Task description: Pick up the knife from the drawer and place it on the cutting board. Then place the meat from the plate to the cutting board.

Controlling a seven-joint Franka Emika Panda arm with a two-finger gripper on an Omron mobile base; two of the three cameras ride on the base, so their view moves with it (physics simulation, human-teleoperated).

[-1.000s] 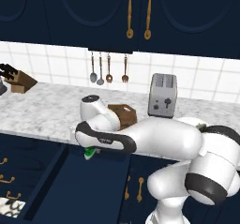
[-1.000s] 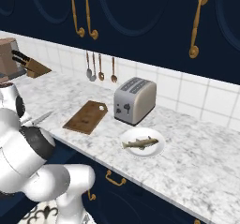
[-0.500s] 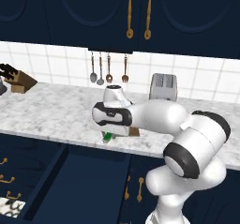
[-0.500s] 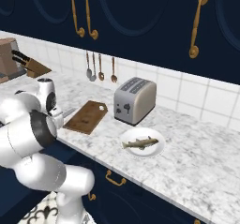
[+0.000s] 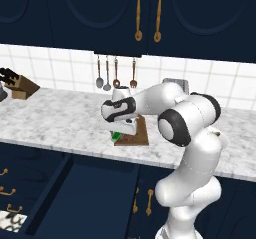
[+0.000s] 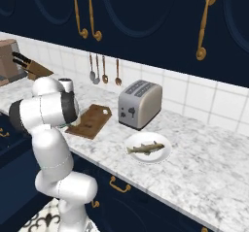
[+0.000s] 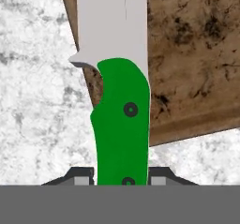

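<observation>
The knife (image 7: pixel 123 110) is gripped by its green handle in the hand (image 7: pixel 123 174), hung over the near corner of the board (image 7: pixel 192 54). It should be carried further inward and lowered flat before release, so the blade is not left overhanging the counter (image 7: pixel 37 101).

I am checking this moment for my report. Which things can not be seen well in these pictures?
- Knife: tip cut off by hand view's top edge.
- Gripper: the arm hides its fingers in both base views.
- Cutting board: far end behind the arm, left base view.
- Drawer: inside too dark.
</observation>
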